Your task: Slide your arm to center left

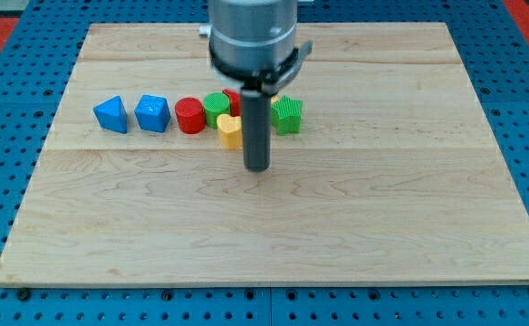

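My dark rod comes down from the view's top centre, and my tip (258, 167) rests on the wooden board (274, 226) just below and right of a yellow block (229, 130). A row of blocks lies above and left of the tip: a blue triangular block (111, 114) at the far left, a blue block (153, 113), a red cylinder (189, 116), a green block (216, 108), a red block (233, 97) partly hidden by the rod, and a green block (287, 114) to the rod's right. The tip touches no block that I can see.
The wooden board lies on a blue perforated table (11, 109). The arm's grey body (253, 36) covers part of the board's top edge.
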You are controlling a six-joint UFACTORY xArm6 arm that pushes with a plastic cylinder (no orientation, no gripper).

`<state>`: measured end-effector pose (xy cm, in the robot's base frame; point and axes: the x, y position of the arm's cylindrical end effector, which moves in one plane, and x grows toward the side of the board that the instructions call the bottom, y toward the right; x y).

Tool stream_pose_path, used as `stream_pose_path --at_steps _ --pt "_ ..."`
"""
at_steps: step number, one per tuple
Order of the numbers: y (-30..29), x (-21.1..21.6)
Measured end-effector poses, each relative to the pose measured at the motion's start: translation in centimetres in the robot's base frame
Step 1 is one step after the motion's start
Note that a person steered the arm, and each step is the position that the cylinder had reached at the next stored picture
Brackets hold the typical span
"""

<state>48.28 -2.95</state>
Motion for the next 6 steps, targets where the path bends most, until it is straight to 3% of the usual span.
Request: stream_pose_path --at_steps 1,2,3,4,5,6 --pt "-4.5 -4.0" --pt "-0.3 -6.9" --pt "-0.4 -6.6" --pt "-3.6 -2.9" --pt "-17.6 -2.1" --pt "-27.4 -7.5"
